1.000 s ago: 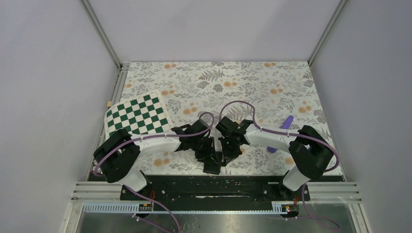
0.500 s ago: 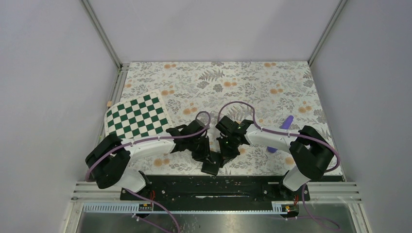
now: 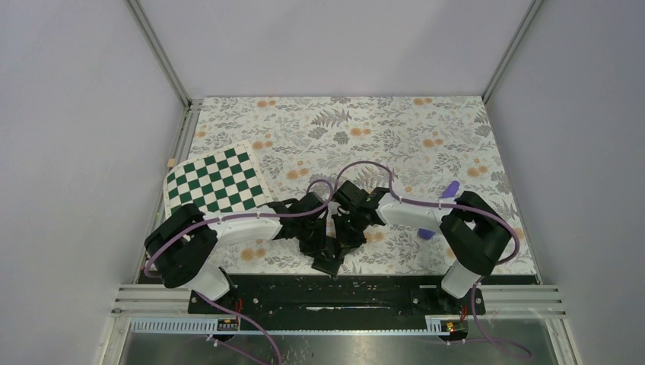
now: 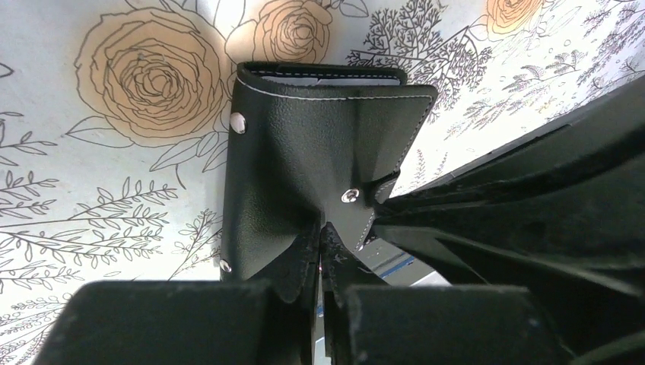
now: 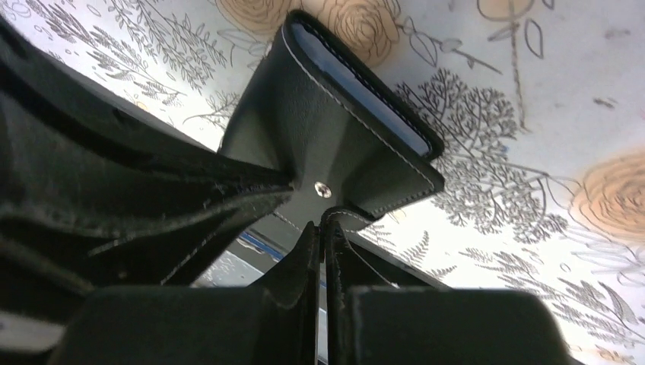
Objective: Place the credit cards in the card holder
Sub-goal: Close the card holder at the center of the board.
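Left wrist view: my left gripper (image 4: pixel 320 262) is pinched shut on the near edge of the card holder (image 4: pixel 304 144), a folded black grained wallet with white stitching and silver snaps. My right gripper (image 5: pixel 322 239) is clamped on its snap tab. The wallet is at 6 o'clock of the floral table (image 3: pixel 426 129).

The black folding wallet (image 3: pixel 328 264) was at the near edge of the floral-patterned table (image 3: pixel 395 129), between the left gripper (image 3: pixel 318 245) and the right gripper (image 3: pixel 348 239). The green-and-white chequered square board (image 3: pixel 215 182) lay behind it leftward, and the purple plastic cylinder (image 3: pixel 450 190) rightward.
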{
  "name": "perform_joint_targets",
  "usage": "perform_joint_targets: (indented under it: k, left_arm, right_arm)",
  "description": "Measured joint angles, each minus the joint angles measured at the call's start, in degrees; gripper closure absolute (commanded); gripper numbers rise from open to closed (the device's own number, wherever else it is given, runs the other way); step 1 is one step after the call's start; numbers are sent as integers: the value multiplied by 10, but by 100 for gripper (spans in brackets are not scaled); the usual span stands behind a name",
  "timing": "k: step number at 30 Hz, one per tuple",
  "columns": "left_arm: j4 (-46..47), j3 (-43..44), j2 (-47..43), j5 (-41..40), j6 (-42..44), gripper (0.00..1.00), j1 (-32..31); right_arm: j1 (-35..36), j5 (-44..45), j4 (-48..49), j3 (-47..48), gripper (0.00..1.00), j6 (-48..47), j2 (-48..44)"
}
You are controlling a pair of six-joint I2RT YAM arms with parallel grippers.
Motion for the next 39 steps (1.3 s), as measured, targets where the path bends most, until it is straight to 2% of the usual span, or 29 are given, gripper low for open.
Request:
perform_joint_targets:
  k: [4,9,13,16,20,23,26,32,39]
  left_arm:
    - [0,0,0,0,0,97,0]
    - [-3,0,-8,-5,4,85,-2]
    - [-34,0,-39,-19,14,81,-2]
    - [-45,0,-59,-23,15,78,-2]
    - [-36,-5,-75,-18,13,71,-2]
    - [12,-30,-83,-7,-3,68,2]
    - [59,-55,-85,15,-24,67,7]
    - [140,-75,-84,54,-54,68,14]
    - [156,-68,-65,61,-55,74,16]
  right_arm:
    - [0,-15,16,6,78,13,25]
    - [0,-16,30,11,50,23,29]
    - [0,-11,24,10,41,21,16]
    - [-2,-10,22,7,41,21,-5]
    - [-8,-9,22,3,51,21,-34]
    - [-20,-12,24,-2,56,23,-49]
    - [-33,-9,31,-6,67,24,-51]
    - [-44,-7,48,-6,80,23,-19]
    - [-44,0,44,-6,82,23,28]
